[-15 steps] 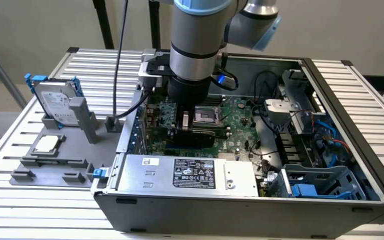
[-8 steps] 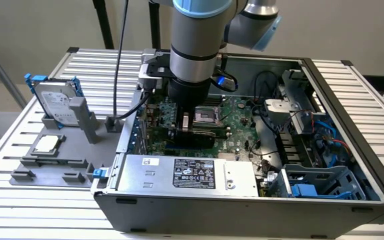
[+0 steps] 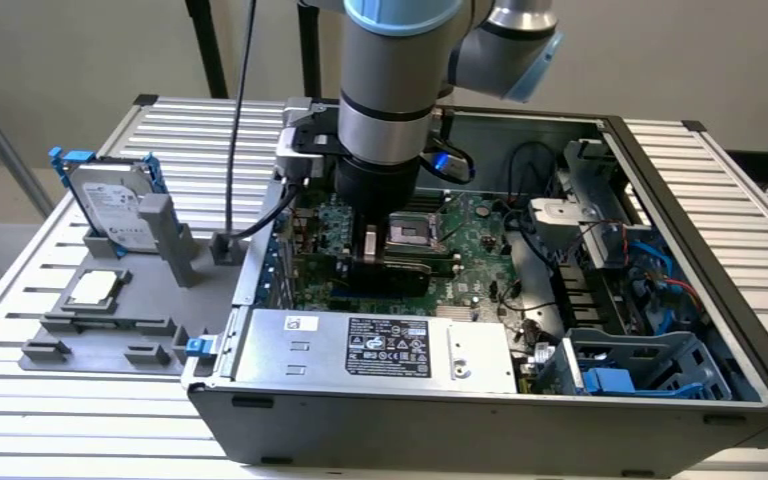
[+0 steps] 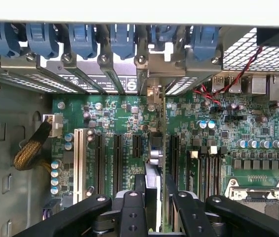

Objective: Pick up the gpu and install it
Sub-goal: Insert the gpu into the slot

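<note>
gpu (image 4: pixel 155 148) stands edge-on over the motherboard (image 4: pixel 114 113), gripped by the jaws; no legible writing.

A slatted metal table (image 3: pixel 704 190) stands before a plain beige wall (image 3: pixel 77 50).

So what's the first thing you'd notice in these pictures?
The big silver robot arm reaching down into the open computer case, right over the green motherboard. Its pincer is shut on the gpu, held on edge among the slots. On the exterior view's left, a hard drive stands in a grey holder.
</note>
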Robot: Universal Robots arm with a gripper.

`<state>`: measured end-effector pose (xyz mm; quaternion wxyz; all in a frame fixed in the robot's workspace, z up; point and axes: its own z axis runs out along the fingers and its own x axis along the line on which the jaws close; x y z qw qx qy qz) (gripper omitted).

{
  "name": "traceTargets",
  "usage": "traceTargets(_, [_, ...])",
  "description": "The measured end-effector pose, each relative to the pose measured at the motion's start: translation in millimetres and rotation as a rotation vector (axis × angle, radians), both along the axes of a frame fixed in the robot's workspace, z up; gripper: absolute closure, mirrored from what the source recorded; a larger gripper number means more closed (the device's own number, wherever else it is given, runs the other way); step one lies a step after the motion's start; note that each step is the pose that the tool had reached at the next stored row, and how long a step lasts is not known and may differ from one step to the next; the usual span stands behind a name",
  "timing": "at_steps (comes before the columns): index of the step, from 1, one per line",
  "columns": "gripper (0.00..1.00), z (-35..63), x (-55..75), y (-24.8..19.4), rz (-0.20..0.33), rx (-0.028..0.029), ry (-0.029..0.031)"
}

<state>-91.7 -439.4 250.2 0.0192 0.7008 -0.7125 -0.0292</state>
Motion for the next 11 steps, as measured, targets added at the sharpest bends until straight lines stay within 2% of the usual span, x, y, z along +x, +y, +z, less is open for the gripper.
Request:
traceTargets(7, [0.73, 4.1, -2.5, 0.1, 0.002, -0.0002, 0.0004])
traceTargets(11, [0.73, 4.2, -3.0, 0.0, 0.005, -0.0007, -0.0046])
